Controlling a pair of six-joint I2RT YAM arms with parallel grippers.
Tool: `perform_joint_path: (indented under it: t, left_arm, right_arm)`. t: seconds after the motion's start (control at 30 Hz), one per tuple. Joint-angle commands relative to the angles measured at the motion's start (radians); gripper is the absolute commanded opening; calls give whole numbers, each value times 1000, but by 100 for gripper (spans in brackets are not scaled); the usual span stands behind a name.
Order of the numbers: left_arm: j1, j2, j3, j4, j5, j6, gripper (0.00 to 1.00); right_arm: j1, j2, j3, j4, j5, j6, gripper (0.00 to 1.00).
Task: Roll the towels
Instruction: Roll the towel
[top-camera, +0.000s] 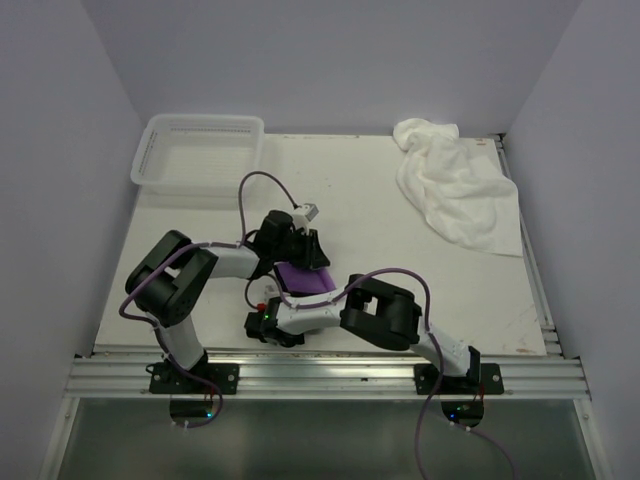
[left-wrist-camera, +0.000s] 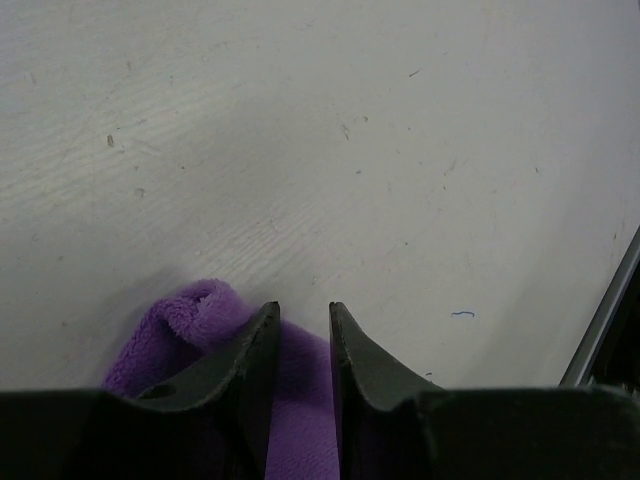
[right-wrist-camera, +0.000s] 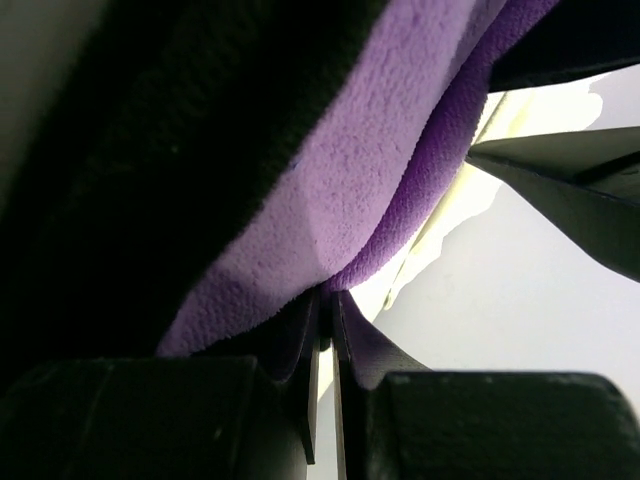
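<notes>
Purple towel (top-camera: 303, 277), small, lies mid-table between both arms. The right gripper (right-wrist-camera: 328, 295) is clamped on one edge and holds a fold raised, seemingly to start the roll; the left gripper (left-wrist-camera: 303, 308) has its jaws slightly apart astride the opposite fold, with no sure pinch. White towel (top-camera: 455, 185) is crumpled at the far right corner and the mesh basket (top-camera: 205, 122) sits far left, both well apart; only the two arms crowd each other.

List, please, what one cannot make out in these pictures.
Top view: both arms cover most of the purple towel.
Left wrist view: the fingers hide whether the left gripper pinches cloth.
Right wrist view: close, blurred towel hides how much the right gripper grips.
Both wrist views: the white towel lies outside.
</notes>
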Motion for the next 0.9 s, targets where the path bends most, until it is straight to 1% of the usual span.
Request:
perform_joint_path:
  t: [0.0, 0.17, 0.2, 0.3, 0.4, 0.47, 0.5, 0.57, 0.6, 0.77, 0.8, 0.87]
  left_arm:
    - [-2, -12, -31, -12, -65, 33, 30]
    - [0, -28, -79, 16, -135, 11, 29]
    - [0, -31, -91, 28, -146, 2, 28]
    - [0, -46, -154, 79, -186, -41, 26]
    - [0, -51, -179, 117, -197, -56, 25]
    - [0, -57, -192, 131, -209, -64, 24]
    - [0, -60, -197, 134, -211, -62, 24]
    - [0, -66, -202, 139, -226, -65, 24]
    - [1, -72, -209, 143, -234, -68, 24]
    - [0, -75, -234, 180, -248, -85, 24]
    - [0, -74, -241, 186, -248, -88, 24]
    - [0, -72, -251, 204, -254, -101, 23]
  right_arm:
    - [2, 75, -10, 94, -277, 55, 0]
    - [3, 61, -19, 97, -264, 64, 0]
    - [2, 55, -23, 101, -264, 66, 1]
    - [-3, -17, -62, 150, -278, 95, 9]
    - [-15, -125, -114, 205, -298, 120, 17]
    - [-18, -186, -155, 242, -281, 146, 20]
    - [-18, -241, -168, 256, -283, 152, 27]
    - [-18, -306, -221, 303, -283, 169, 34]
    - [-16, -370, -241, 322, -289, 176, 39]
    - [-18, -539, -373, 438, -333, 209, 50]
    - [-18, -563, -387, 454, -344, 213, 54]
    - [-23, -623, -424, 486, -350, 225, 55]
